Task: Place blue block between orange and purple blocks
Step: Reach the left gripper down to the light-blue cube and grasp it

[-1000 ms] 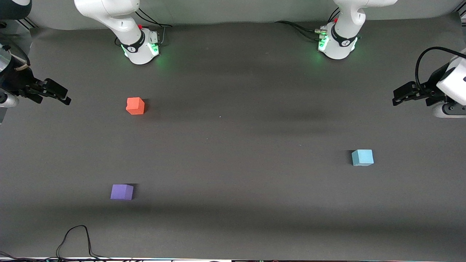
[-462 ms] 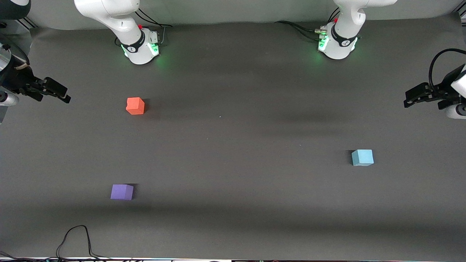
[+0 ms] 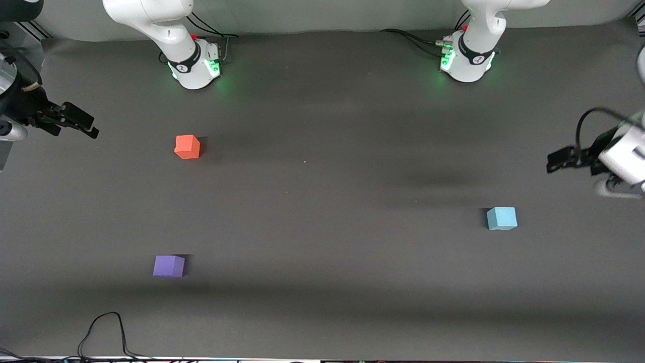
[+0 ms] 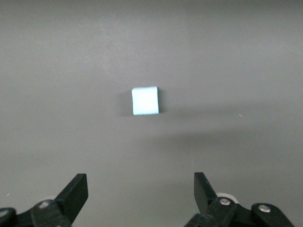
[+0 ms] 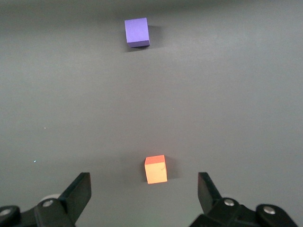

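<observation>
The light blue block [image 3: 502,218] sits on the dark table toward the left arm's end; it also shows in the left wrist view [image 4: 145,100]. The orange block [image 3: 187,146] sits toward the right arm's end. The purple block [image 3: 169,266] lies nearer the front camera than the orange one. Both show in the right wrist view, orange [image 5: 155,169] and purple [image 5: 137,32]. My left gripper [image 3: 559,161] is open and empty in the air at the table's end, apart from the blue block. My right gripper [image 3: 83,126] is open and empty at the other end.
The two arm bases [image 3: 194,63] [image 3: 466,58] stand along the table's edge farthest from the front camera. A black cable [image 3: 103,330] loops on the table by the edge nearest that camera.
My left gripper drew back toward its end of the table, then came out again over ground closer to the blue block. My right gripper shifted slightly. The blocks have not moved.
</observation>
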Tool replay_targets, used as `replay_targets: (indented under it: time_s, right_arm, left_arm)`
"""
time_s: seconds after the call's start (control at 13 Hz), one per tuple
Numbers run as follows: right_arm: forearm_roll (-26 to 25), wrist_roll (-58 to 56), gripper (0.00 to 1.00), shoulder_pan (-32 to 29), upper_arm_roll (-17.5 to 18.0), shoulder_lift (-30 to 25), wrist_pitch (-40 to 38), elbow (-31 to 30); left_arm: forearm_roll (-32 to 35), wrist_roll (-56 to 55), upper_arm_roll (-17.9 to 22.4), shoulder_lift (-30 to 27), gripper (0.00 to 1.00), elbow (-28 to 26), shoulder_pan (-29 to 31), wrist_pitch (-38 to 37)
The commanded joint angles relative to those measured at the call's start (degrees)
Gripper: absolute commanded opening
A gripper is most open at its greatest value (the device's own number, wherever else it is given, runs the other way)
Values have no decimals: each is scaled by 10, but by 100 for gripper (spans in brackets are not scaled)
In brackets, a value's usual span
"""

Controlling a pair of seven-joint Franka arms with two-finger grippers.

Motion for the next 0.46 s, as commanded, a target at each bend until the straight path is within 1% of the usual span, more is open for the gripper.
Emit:
replay_targets:
  time_s: [0.0,0.15,0.38]
  right_arm:
    - [0,-6,100,2,-6,-21,11,-28]
    - [0,-6,100,2,-6,-22,14,-32]
    - [0,-6,100,-1,-5,-28,14,-36]
  left_arm:
    - [4,10,1,31,100,-78,6,112]
    - [2,10,1,69,100,-116,6,200]
    - [-2,5,0,139,100,-136,5,297]
